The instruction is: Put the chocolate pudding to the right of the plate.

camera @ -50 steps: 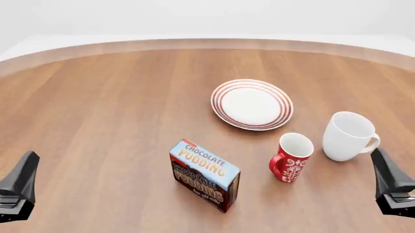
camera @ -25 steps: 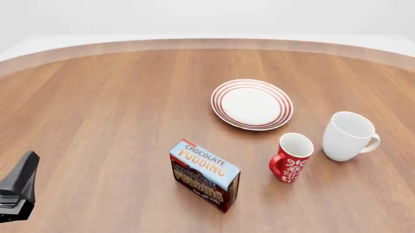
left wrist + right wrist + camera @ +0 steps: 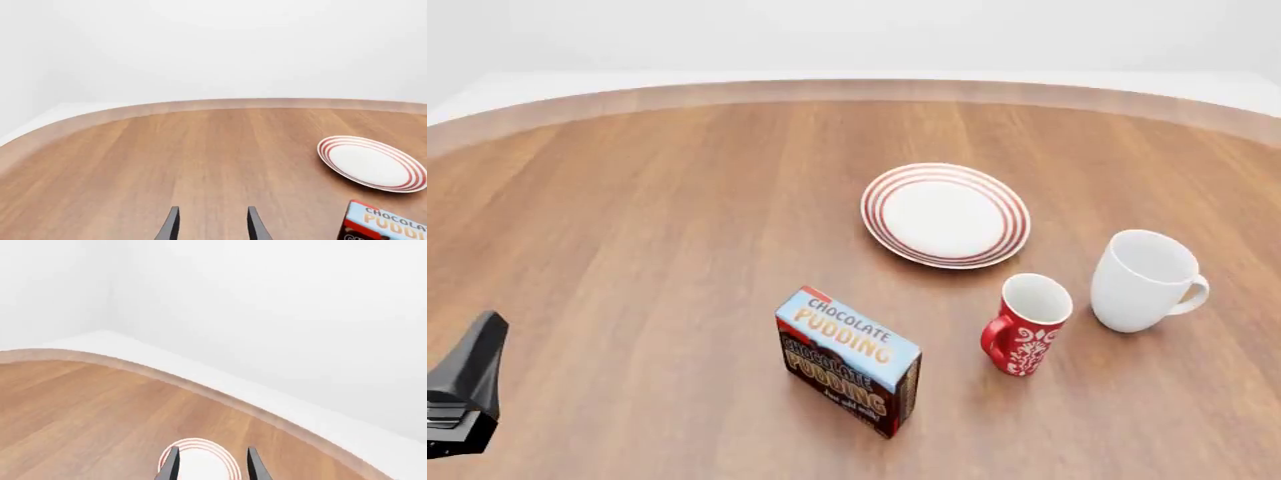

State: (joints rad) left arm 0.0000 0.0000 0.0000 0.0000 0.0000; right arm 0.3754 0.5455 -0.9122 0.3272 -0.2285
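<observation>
The chocolate pudding (image 3: 849, 362) stands on the table near the front, with a light-blue top and a dark brown front. It also shows in the left wrist view (image 3: 385, 225). The plate (image 3: 945, 215) is white with red rings and lies beyond it, slightly to the right. My left gripper (image 3: 481, 335) is at the front left, far from the pudding. In its wrist view (image 3: 212, 227) it is open and empty. My right gripper is out of the front view. In its wrist view (image 3: 211, 465) it is open and empty, and the plate (image 3: 193, 442) shows far off between its fingers.
A red patterned mug (image 3: 1026, 324) stands right of the pudding, in front of the plate. A plain white mug (image 3: 1145, 280) stands to the right of the red mug. The table's curved far edge (image 3: 854, 90) runs along the back.
The right gripper, at the front right edge one second ago, has left the front view. The left gripper and all the objects have not moved.
</observation>
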